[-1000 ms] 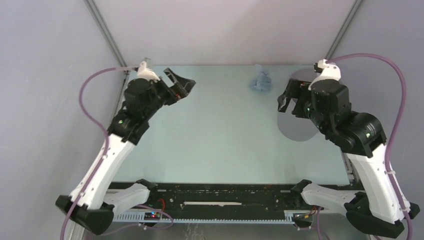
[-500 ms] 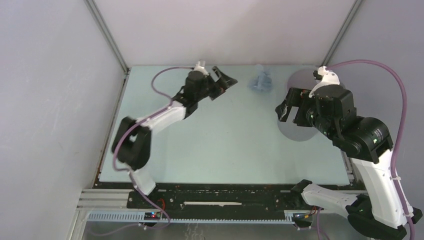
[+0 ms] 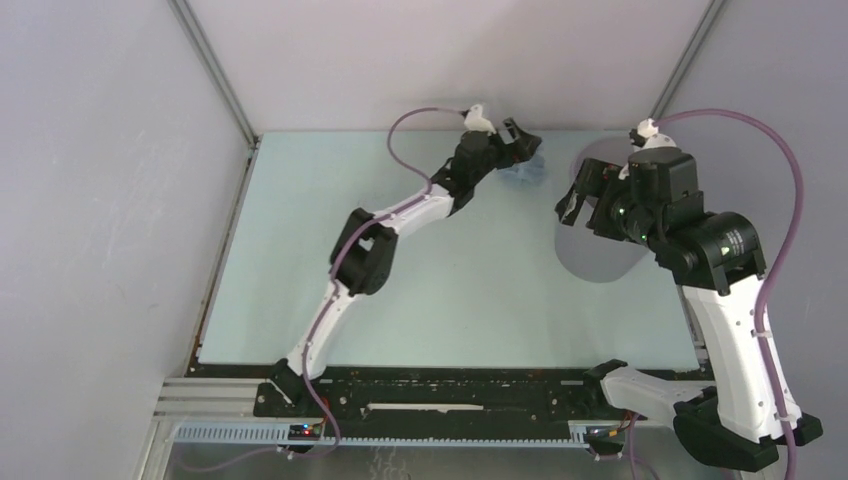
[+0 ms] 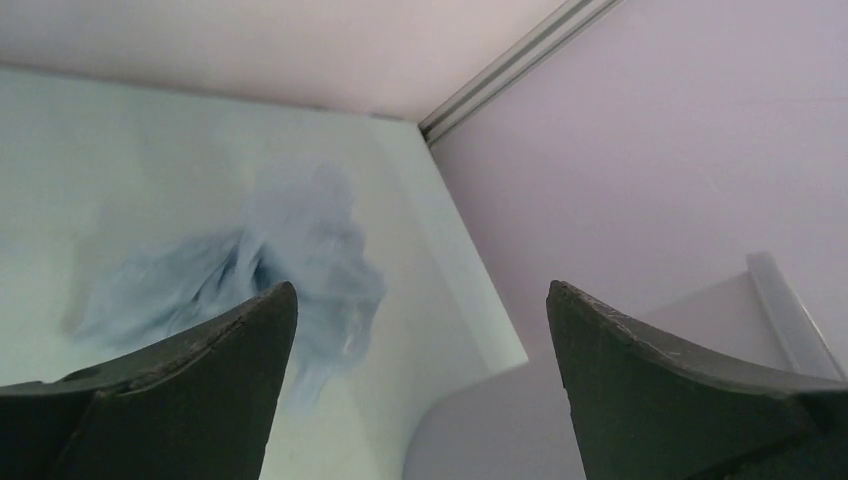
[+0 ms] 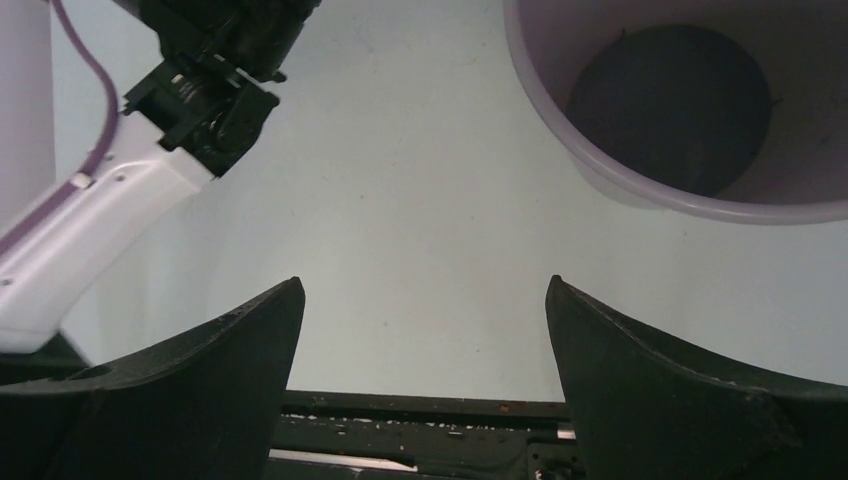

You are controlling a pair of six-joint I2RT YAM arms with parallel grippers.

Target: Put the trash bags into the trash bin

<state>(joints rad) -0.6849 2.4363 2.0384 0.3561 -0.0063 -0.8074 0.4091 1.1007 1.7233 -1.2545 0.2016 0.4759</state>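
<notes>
Left hand (image 3: pixel 524 145), open and empty, has swung across the counter (image 3: pixel 400 300) to the bag (image 3: pixel 522 176), lying crumpled at the far edge beside the bin (image 3: pixel 600 266); right hand (image 3: pixel 574 200) open, empty; grasp pending.

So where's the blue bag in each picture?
Top external: the trash bag sits at the far edge of the table, just left of the trash bin.
Left wrist: the trash bag is left of middle, crumpled on the table.
Right wrist: not in it.
Shared landmark: the trash bin, which is top right in the right wrist view.
</notes>
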